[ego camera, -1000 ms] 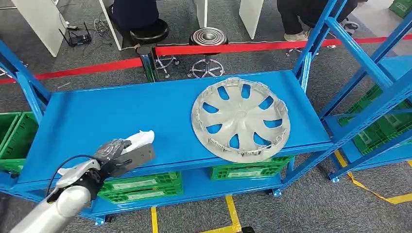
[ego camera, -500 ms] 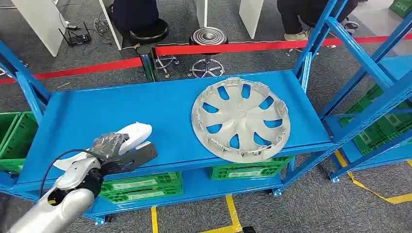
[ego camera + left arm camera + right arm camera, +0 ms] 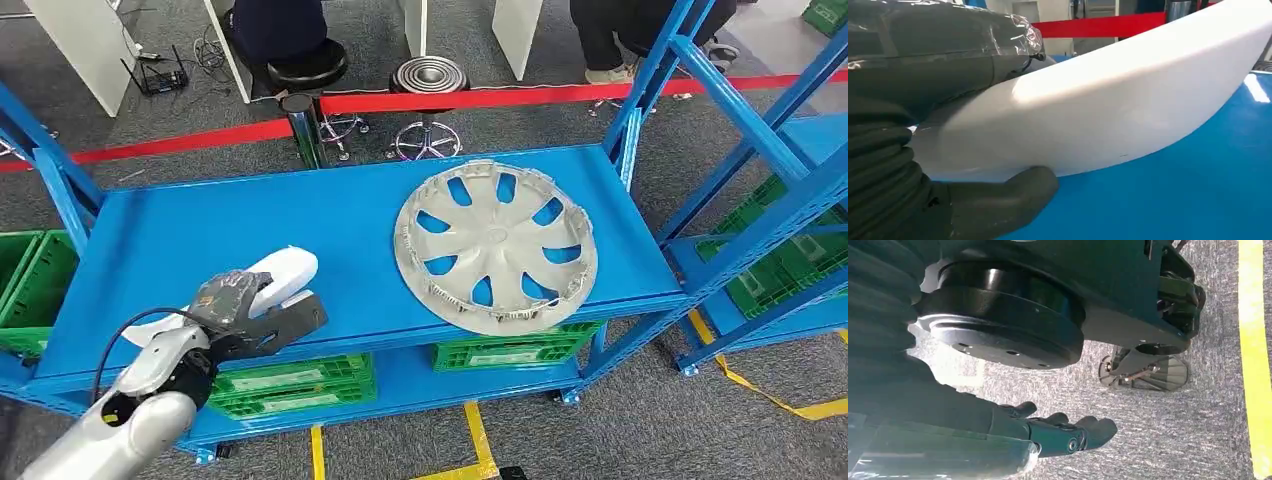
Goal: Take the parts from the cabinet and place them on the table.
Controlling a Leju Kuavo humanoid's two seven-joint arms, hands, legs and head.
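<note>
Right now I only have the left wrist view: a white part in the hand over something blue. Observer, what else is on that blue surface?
Observer: A silver wheel cover lies flat on the same blue shelf, off to the robot's right of the white part.
Operator: Is the part down on the shelf?
Observer: I cannot tell; in the head view the left hand holds it near the shelf's front edge.
Operator: And the other hand?
Observer: The right hand hangs over grey carpet beside a yellow floor line, holding nothing.
Operator: Anything under the shelf?
Observer: Green crates sit on the level below.
</note>
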